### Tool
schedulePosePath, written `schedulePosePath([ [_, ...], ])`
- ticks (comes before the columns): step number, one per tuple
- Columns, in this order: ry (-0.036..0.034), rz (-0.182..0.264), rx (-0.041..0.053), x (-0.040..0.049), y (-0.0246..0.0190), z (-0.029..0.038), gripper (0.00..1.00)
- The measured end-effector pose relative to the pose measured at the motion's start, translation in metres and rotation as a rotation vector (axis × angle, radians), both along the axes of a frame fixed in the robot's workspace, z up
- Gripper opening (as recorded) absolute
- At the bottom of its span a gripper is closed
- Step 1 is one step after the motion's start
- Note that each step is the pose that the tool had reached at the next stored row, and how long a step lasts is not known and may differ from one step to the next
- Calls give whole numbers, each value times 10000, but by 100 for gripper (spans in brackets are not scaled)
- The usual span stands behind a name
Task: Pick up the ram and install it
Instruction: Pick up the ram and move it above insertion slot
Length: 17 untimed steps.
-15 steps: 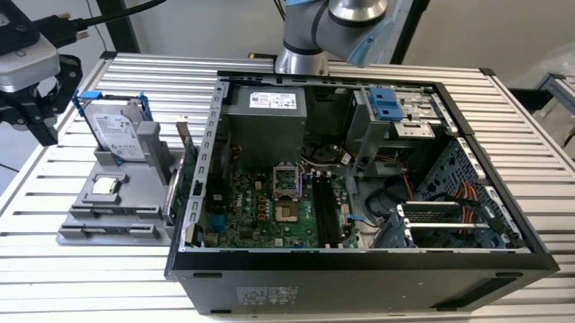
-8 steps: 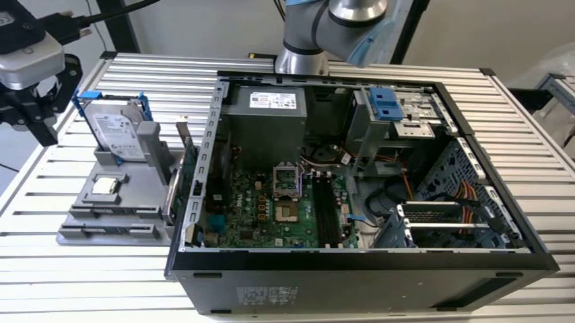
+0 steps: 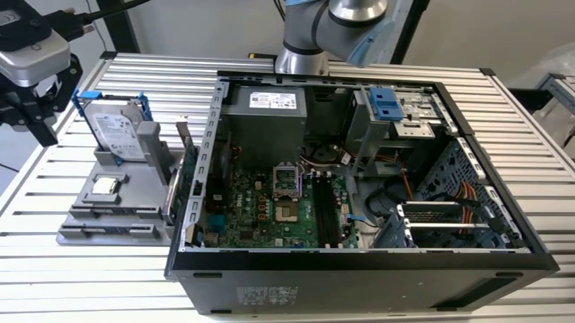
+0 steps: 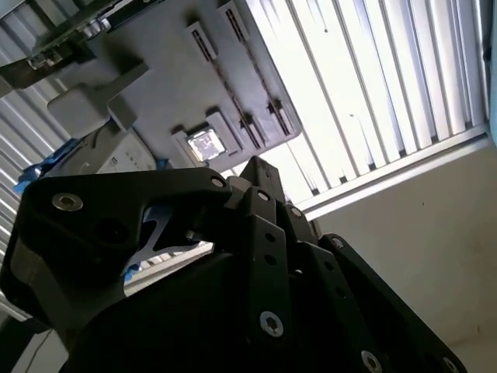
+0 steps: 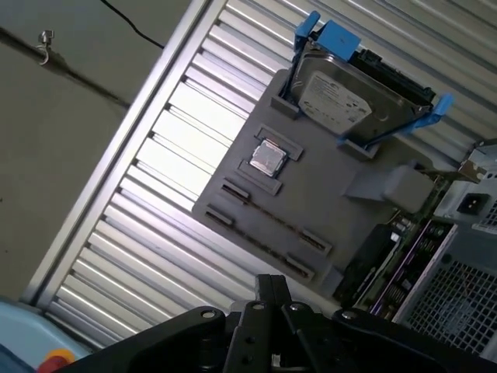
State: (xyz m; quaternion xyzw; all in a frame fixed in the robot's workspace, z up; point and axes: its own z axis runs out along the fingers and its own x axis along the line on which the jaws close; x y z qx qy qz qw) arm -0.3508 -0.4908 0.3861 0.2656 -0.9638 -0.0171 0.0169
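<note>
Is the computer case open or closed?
Open. The case has no side panel on top, so the motherboard shows inside.

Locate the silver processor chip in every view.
Exterior view: chip on the grey tray, at the exterior view's left.
First wrist view: chip on the tray, near the hard drive.
Second wrist view: chip on the tray.
Shared landmark: the hard drive.

One gripper (image 5: 273, 286) is hanging above one grey holder tray (image 5: 326, 202), which is carrying one hard drive (image 5: 345, 97) in one blue bracket (image 5: 334, 35) and one square silver processor chip (image 5: 269, 158). Beyond the tray from the gripper, one open computer case (image 3: 359, 282) is housing one motherboard (image 3: 260, 215), one power supply (image 3: 265, 131) and one blue drive-bay clip (image 3: 384, 104).
</note>
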Motion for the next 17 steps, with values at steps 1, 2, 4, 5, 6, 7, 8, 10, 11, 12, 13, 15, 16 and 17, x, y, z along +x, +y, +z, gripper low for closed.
schedulePosePath([
  [1,0,81,0,0,0,0,0],
  [2,0,163,0,0,0,0,0],
  [4,0,320,0,0,0,0,0],
  [5,0,398,0,0,0,0,0],
  [6,0,476,0,0,0,0,0],
  [7,-1,557,0,0,0,0,0],
  [8,0,642,0,0,0,0,0],
  [10,0,794,0,0,0,0,0],
  [11,-1,869,1,0,0,0,0],
  [12,-1,953,1,0,0,-1,0],
  [13,-1,1019,0,0,0,0,0],
  [15,0,1156,0,0,0,0,0],
  [16,0,1226,0,0,0,0,0],
  [17,0,1295,0,0,0,0,0],
])
